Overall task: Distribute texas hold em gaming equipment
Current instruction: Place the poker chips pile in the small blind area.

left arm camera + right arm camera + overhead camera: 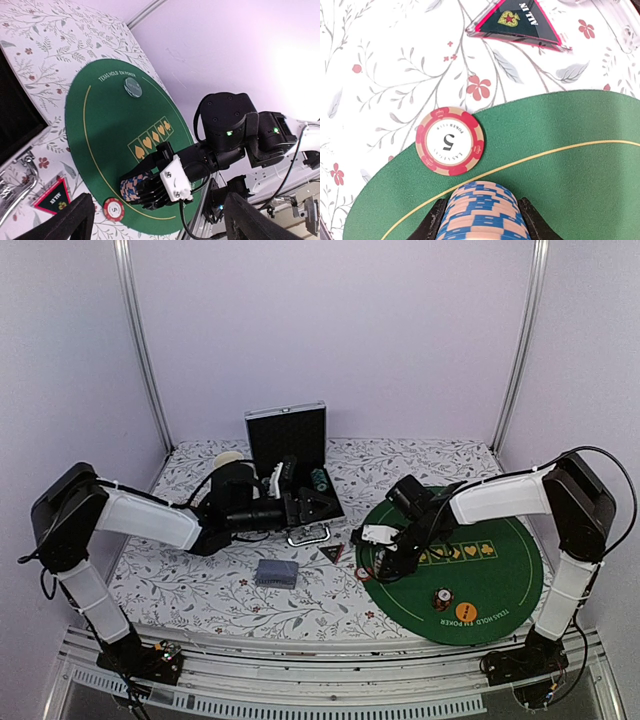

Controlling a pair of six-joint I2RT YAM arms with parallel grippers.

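My right gripper (372,543) is shut on a stack of blue and peach striped chips (482,212), on its side over the left edge of the green poker mat (500,570). The stack also shows in the left wrist view (132,186). A red "5" chip (450,141) lies across the mat's edge just beyond it. The dark triangular "ALL IN" marker (517,20) lies on the floral cloth. Blue-grey cards (276,573) lie in front of my left arm. My left gripper (318,508) is open and empty by the case, its fingers (70,220) wide apart.
An open black case (288,435) stands at the back with chips (318,478) in its lower half. A short chip stack (441,598) and an orange button disc (465,613) sit near the mat's front edge. A cream mug (228,457) stands left of the case.
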